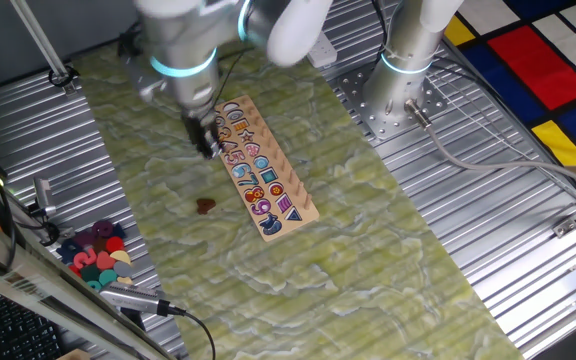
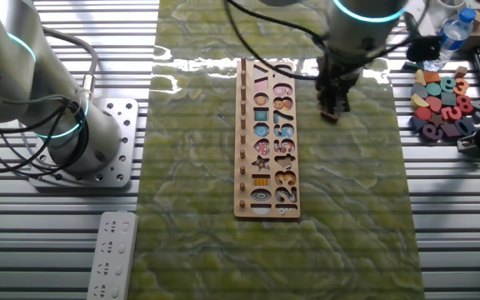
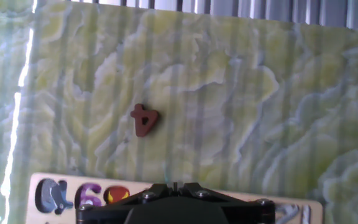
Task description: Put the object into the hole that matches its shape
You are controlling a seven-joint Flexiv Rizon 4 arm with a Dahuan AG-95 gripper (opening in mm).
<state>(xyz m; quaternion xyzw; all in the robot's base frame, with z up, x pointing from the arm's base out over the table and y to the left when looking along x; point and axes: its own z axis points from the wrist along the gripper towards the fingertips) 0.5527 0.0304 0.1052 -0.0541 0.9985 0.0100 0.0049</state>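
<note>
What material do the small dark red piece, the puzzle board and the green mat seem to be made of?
The dark red piece looks like painted wood or plastic: flat, matte, even colour; too small to decide. The puzzle board seems to be light wood, since its pale tan face and edges look unpainted. The green mat looks like a thin printed sheet, vinyl or cloth, with a marbled pattern and some glare.

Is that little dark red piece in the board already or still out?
Out. The dark red piece lies flat on the green mat, apart from the wooden board.
</note>
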